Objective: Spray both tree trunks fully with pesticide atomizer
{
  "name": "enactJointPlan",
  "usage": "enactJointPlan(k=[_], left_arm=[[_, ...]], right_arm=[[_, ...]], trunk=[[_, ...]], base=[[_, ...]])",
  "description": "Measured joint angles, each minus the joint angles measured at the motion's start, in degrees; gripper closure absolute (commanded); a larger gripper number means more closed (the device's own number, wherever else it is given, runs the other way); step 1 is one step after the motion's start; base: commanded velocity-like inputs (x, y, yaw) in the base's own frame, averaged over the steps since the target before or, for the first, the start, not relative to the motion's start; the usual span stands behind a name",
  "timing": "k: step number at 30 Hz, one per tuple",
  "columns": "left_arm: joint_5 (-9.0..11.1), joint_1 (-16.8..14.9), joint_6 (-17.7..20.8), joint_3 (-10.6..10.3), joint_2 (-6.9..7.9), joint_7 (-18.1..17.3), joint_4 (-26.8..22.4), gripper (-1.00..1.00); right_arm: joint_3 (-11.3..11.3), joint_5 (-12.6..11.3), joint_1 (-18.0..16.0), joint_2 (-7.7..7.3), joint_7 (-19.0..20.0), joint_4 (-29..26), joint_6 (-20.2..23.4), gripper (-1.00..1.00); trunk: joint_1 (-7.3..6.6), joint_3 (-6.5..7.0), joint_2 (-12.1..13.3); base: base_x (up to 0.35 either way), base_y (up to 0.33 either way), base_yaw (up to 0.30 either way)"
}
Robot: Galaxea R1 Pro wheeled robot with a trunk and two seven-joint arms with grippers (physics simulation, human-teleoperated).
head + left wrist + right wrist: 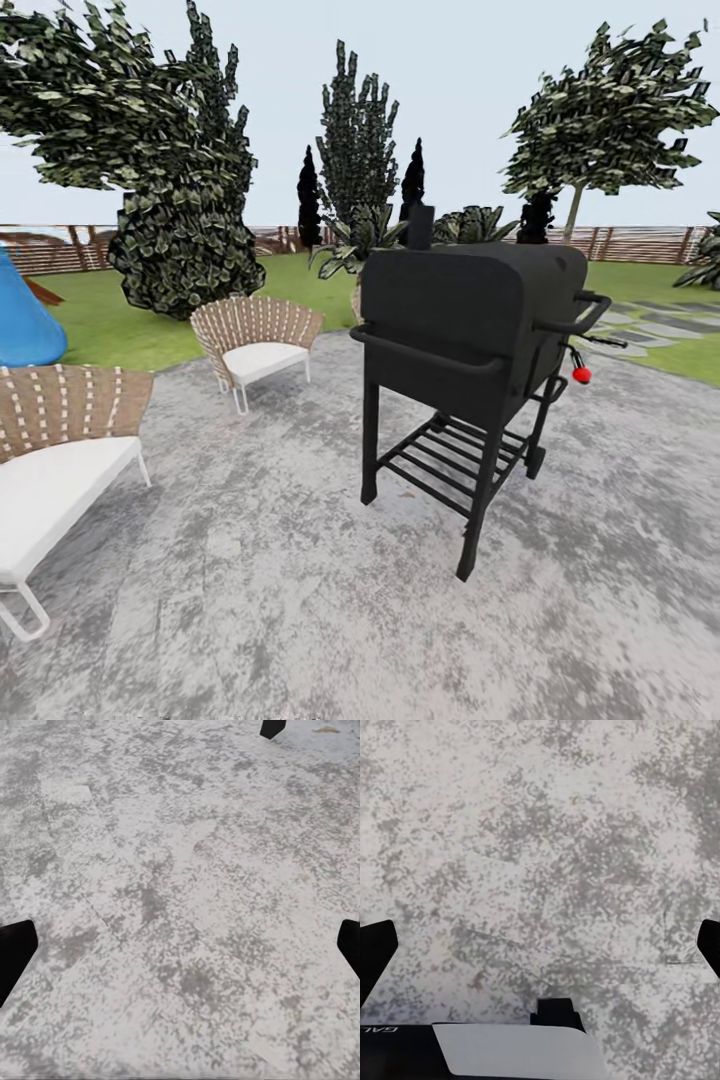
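Black grill [470, 340] (beside two chairs [255, 345])

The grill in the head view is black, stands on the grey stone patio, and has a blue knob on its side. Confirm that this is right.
Not quite. The head view shows the grill black and standing on the grey stone patio, but the knob on its side is red, not blue.

The ground [300, 620] is grey with dark and light speckles all over. The grill [470, 330] is black, with a little red knob [581, 375] at its 3 o'clock side. Two chairs [255, 345] have tan and white woven backs and white seats. A blue shape [25, 320] sits at 9 o'clock. The grass [130, 330] is green, the fence [640, 243] is brown with stripes, and the sky [470, 80] is pale.
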Motion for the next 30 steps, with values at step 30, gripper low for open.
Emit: enactJointPlan(k=[30], left_arm=[[-0.06, 0.00, 0.19, -0.18, -0.46, -0.09, 0.06, -1.00]], right_arm=[[-0.01, 0.00, 0.00, -0.01, 0.00, -0.01, 0.00, -1.00]], trunk=[[0.00, 0.00, 0.00]], base=[[0.000, 0.000, 0.286]])
